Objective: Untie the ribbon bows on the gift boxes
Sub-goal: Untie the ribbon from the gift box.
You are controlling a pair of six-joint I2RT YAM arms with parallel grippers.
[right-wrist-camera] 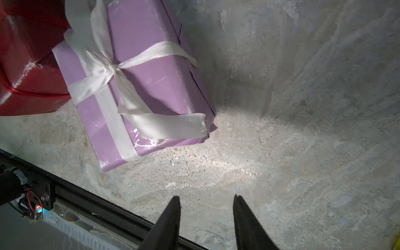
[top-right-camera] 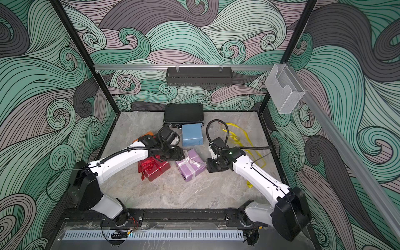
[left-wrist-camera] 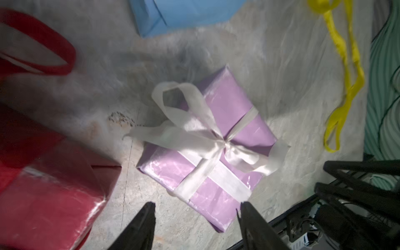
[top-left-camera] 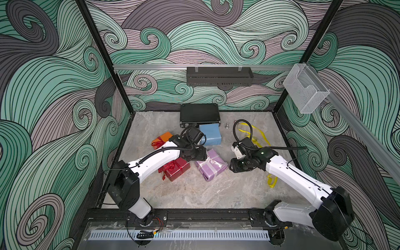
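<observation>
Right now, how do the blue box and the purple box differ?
The blue box is bare, no ribbon around it; the lilac box wears a white ribbon tied in a bow. The blue box sits at the back by the black case; the lilac box lies nearer the front, beside the red box. Both are small paper-wrapped boxes.

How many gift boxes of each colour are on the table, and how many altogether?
Orange gift box: 1
Red gift box: 1
Light blue gift box: 1
Lilac gift box: 1
Total: 4
</observation>
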